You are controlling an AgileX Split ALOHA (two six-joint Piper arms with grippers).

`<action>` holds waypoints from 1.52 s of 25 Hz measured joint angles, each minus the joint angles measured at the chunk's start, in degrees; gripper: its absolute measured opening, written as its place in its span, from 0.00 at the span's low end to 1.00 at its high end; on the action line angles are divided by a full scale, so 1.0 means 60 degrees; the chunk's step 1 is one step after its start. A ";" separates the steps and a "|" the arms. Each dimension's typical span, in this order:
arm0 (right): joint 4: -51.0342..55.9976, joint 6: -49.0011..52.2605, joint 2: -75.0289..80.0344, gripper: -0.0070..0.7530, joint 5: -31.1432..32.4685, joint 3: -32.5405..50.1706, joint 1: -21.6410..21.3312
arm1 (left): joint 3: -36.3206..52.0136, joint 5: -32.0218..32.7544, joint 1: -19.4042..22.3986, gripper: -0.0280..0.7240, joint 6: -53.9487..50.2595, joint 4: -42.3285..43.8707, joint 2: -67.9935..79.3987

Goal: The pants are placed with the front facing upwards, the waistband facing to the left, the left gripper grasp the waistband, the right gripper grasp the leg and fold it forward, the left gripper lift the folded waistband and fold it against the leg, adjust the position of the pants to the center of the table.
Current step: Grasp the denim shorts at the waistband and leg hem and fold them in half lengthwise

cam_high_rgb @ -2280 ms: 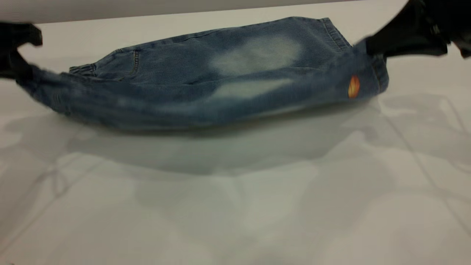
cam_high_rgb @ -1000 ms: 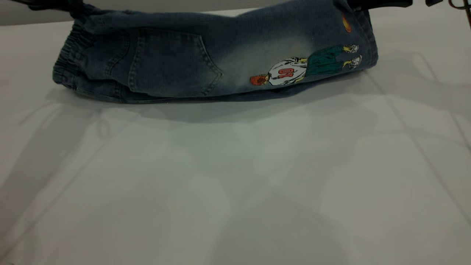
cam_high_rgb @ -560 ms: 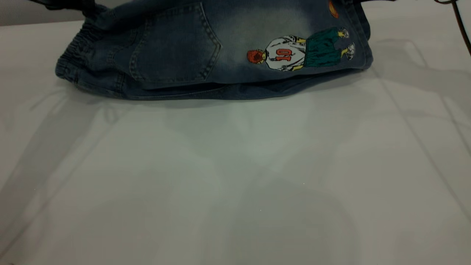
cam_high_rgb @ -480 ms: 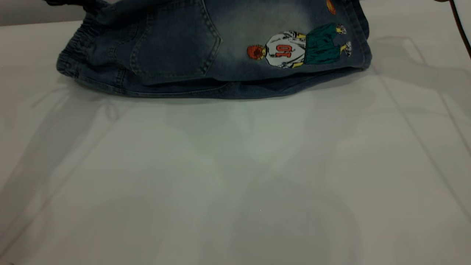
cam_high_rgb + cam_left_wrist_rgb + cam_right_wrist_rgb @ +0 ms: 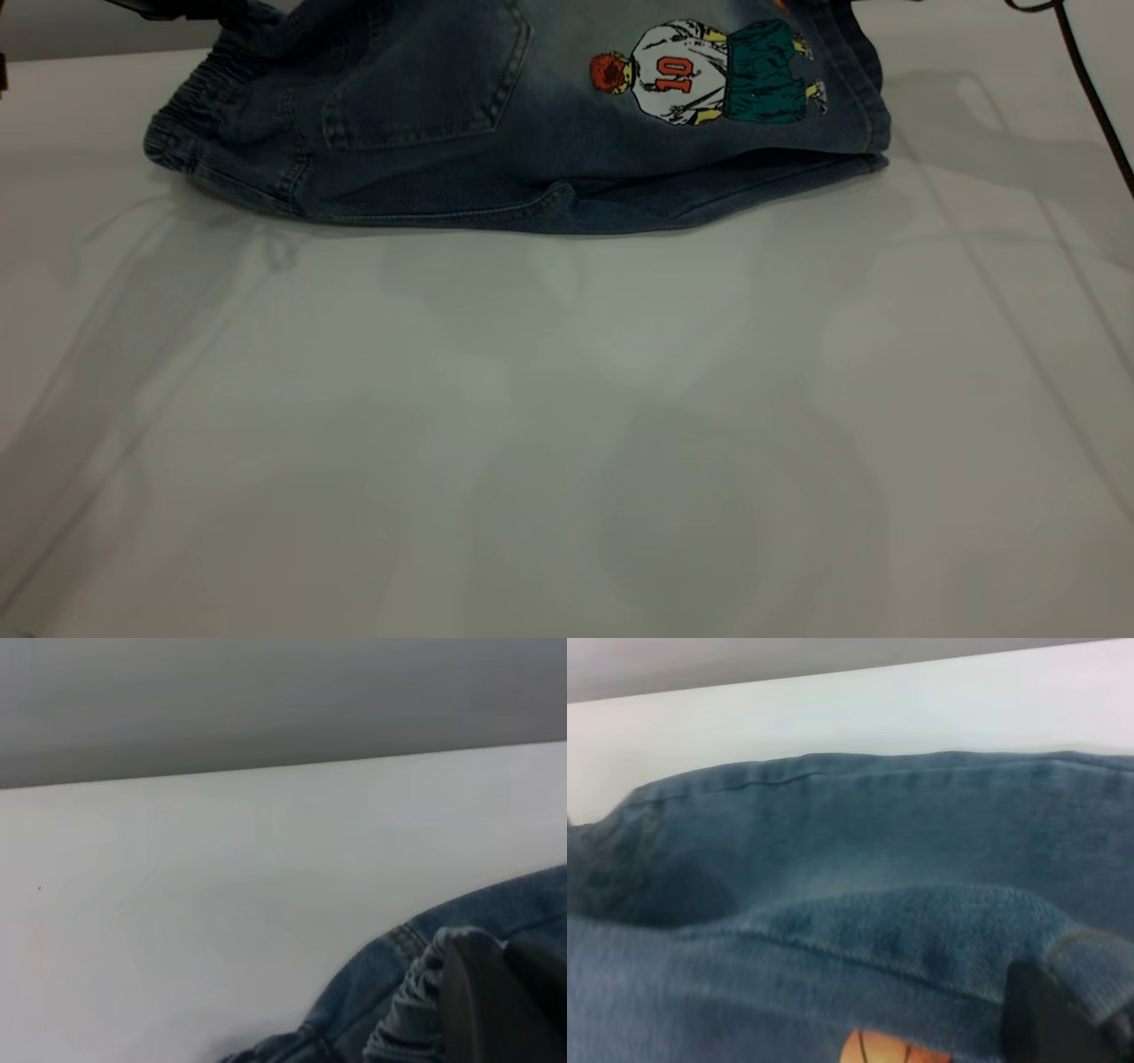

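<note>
White tabletop (image 5: 567, 425) fills the scene, plain and pale. Left gripper (image 5: 496, 1001) is clamped on the ruffled elastic waistband (image 5: 403, 1023), and right gripper (image 5: 1059, 1014) pinches the leg hem of the small blue denim pants (image 5: 425, 168), which hang between them with the lower fold dragging on the table. Risk, as I judge it: the dragging fold bunches, or slips from either pinch, and the fold lands crooked. Below the right gripper, the cartoon print (image 5: 700, 71) reads "10".
</note>
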 joint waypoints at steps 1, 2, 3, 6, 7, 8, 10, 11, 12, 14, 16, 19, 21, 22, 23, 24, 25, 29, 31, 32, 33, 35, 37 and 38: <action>0.0020 -0.0010 0.0081 0.04 -0.0103 -0.0002 0.0000 | -0.0022 -0.0062 0.0000 0.11 0.0101 0.0000 0.0061; 0.0018 -0.0030 0.0153 0.04 -0.0202 -0.0002 0.0000 | -0.0022 -0.0128 0.0000 0.11 0.0197 0.0000 0.0119; -0.0008 -0.0041 0.0240 0.04 -0.0330 -0.0002 0.0000 | -0.0022 -0.0169 0.0000 0.11 0.0286 0.0000 0.0157; -0.0051 -0.0080 0.0325 0.04 -0.0432 -0.0002 0.0000 | -0.0022 -0.0162 0.0000 0.11 0.0425 0.0000 0.0376; -0.0051 -0.0080 0.0325 0.04 -0.0443 -0.0002 0.0000 | -0.0022 -0.0154 0.0000 0.11 0.0425 0.0000 0.0437; -0.0051 -0.0080 0.0325 0.04 -0.0443 -0.0002 0.0000 | -0.0022 -0.0154 0.0000 0.11 0.0425 0.0000 0.0493; -0.0051 -0.0080 0.0325 0.04 -0.0480 -0.0002 0.0000 | -0.0022 -0.0121 0.0000 0.11 0.0425 0.0000 0.0531; -0.0057 -0.0080 0.0325 0.05 -0.0527 -0.0002 0.0000 | -0.0022 -0.0121 0.0000 0.11 0.0415 0.0000 0.0531; -0.0057 -0.0080 0.0325 0.06 -0.0527 -0.0002 0.0000 | -0.0022 -0.0159 0.0000 0.11 0.0415 -0.0009 0.0522; -0.0064 -0.0080 0.0325 0.10 -0.0527 -0.0002 0.0000 | -0.0022 -0.0170 0.0000 0.12 0.0427 -0.0009 0.0522; -0.0113 -0.0080 0.0325 0.18 -0.0570 -0.0002 0.0000 | -0.0022 -0.0152 0.0000 0.14 0.0433 -0.0018 0.0522; -0.0113 -0.0080 0.0325 0.38 -0.0703 -0.0002 0.0000 | -0.0013 -0.0160 0.0000 0.24 0.0433 -0.0062 0.0522; -0.0057 -0.0069 0.0325 0.51 -0.0858 -0.0002 0.0000 | -0.0013 -0.0160 0.0000 0.33 0.0433 -0.0092 0.0522; -0.0018 -0.0058 0.0304 0.57 -0.0897 -0.0002 0.0000 | -0.0013 -0.0152 0.0000 0.39 0.0433 -0.0102 0.0522; -0.0031 -0.0048 0.0264 0.63 -0.0968 -0.0002 0.0000 | -0.0013 -0.0152 0.0000 0.43 0.0433 -0.0110 0.0517; -0.0031 -0.0022 0.0205 0.67 -0.1016 -0.0002 0.0000 | -0.0013 -0.0143 0.0000 0.48 0.0433 -0.0110 0.0517; -0.0031 -0.0012 0.0093 0.71 -0.1084 -0.0002 0.0000 | -0.0013 -0.0143 0.0000 0.52 0.0433 -0.0110 0.0517; -0.0019 -0.0001 -0.0375 0.77 -0.1133 -0.0002 0.0000 | -0.0013 -0.0168 0.0000 0.60 0.0433 -0.0110 0.0517; -0.0019 0.0021 -0.0613 0.77 -0.0945 -0.0002 0.0000 | -0.0013 -0.0307 0.0000 0.61 0.0433 -0.0110 0.0517; -0.0019 0.0112 -0.0707 0.77 -0.0781 -0.0002 0.0000 | -0.0013 -0.0432 0.0000 0.61 0.0433 -0.0110 0.0517; -0.0019 0.0226 -0.0755 0.77 -0.0604 -0.0002 0.0000 | -0.0013 -0.0559 0.0000 0.62 0.0392 -0.0113 0.0517; -0.0094 0.0494 -0.0778 0.77 -0.0168 -0.0002 0.0000 | -0.0013 -0.0559 0.0000 0.62 0.0184 -0.0258 0.0476; -0.0389 0.0694 -0.0778 0.76 0.0168 -0.0002 0.0000 | -0.0013 -0.0253 0.0000 0.62 0.0064 -0.0427 0.0394; -0.0536 0.0839 -0.0778 0.76 0.0297 -0.0002 0.0050 | -0.0013 0.0015 0.0017 0.62 0.0064 -0.0551 0.0313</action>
